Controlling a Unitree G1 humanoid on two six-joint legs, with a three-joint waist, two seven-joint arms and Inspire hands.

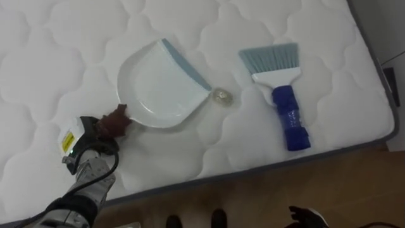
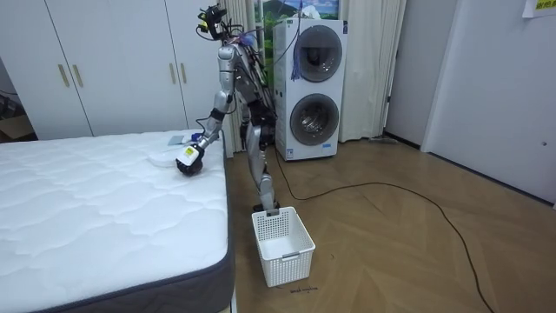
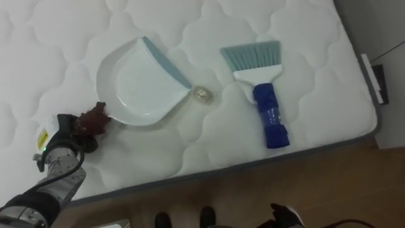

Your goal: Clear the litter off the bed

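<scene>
In the left eye view, the white quilted mattress [image 1: 50,57] takes up most of the scene, with a grey band along its near edge and wooden floor [image 1: 253,196] below it. A white dustpan [image 1: 161,85] with a blue-grey lip lies flat on the quilting. Just past that lip sits a small pale scrap [image 1: 222,95], close to it but apart. Further to the right, well clear of both, lies a brush [image 1: 281,95] with a blue handle, its bristles pointing away from the edge. The left hand [image 1: 107,125] is at the rear of the dustpan, fingers curled tight around the handle end. At the bottom edge a dark shape looks like the right hand [image 1: 307,218]; I cannot tell whether it is clenched or relaxed.

The room view shows the surroundings. The robot stands on the floor at the side of the bed, leaning over it with one arm reaching down to the dustpan [image 2: 165,158]. A white basket [image 2: 282,245] stands by its feet. Behind it are stacked washing machines [image 2: 313,91], and white wardrobe doors [image 2: 113,65] run along the wall.

The right eye view shows the same layout, with dustpan, scrap and brush in a row.
</scene>
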